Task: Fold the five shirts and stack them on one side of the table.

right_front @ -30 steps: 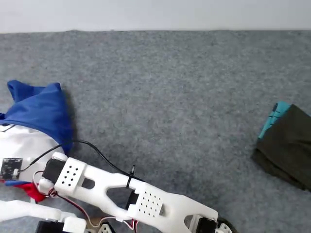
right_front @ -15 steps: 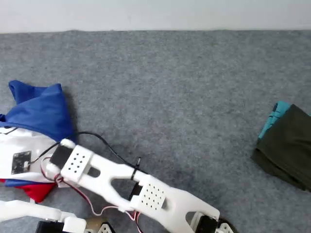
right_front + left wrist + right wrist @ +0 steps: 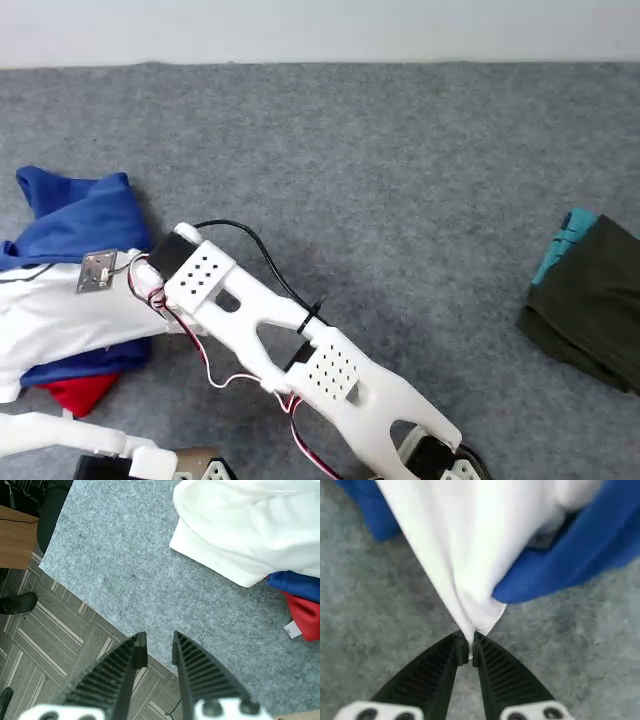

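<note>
A heap of shirts lies at the table's left: a white shirt [image 3: 50,315] on top of a blue shirt [image 3: 85,215] and a red shirt [image 3: 78,393]. The right arm [image 3: 260,320] stretches across from the front right to this heap. In the right wrist view my right gripper [image 3: 470,647] is shut on a pinched edge of the white shirt [image 3: 470,555], with the blue shirt [image 3: 570,555] beside it. My left gripper [image 3: 159,642] hangs slightly open and empty over the table's front-left edge, apart from the white shirt [image 3: 250,530].
A folded dark green shirt [image 3: 590,310] lies on a teal one [image 3: 560,245] at the right edge. The left arm [image 3: 60,435] rests along the front left. Grey felt [image 3: 380,170] covers the table; patterned floor [image 3: 45,645] lies beyond its edge.
The right arm moved a little rightward and away from the front edge over the heap, and its gripper closed on the white shirt. More of the red and blue shirts shows below the white.
</note>
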Robot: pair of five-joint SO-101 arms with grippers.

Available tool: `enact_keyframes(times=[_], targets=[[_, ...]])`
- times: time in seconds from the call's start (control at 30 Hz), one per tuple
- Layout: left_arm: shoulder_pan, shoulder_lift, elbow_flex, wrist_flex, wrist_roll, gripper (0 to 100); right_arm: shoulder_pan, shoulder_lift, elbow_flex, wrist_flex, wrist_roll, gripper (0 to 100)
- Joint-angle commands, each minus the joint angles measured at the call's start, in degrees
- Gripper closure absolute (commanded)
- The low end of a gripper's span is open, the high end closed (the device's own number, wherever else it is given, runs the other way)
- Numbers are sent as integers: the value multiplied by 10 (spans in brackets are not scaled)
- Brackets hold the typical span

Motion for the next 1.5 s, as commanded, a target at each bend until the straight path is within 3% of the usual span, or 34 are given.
enact_keyframes(times=[0.0,0.23,0.67,1.1,1.27,1.47], targets=[[1,-7,-20,-7,-1,899,3,-22,-30,28,5,933],[-2,-7,-19,-7,-1,899,-24,-23,-31,40,-48,705],[2,-6,-18,-7,-1,899,-76,-19,-28,23,-49,700],[2,-5,-17,-7,-1,899,-47,34,-29,-58,-51,700],[4,-6,11,-11,-1,899,-54,56,-31,-58,-49,712],[-1,-6,23,-11,-1,899,-54,59,-46,-56,-21,963]])
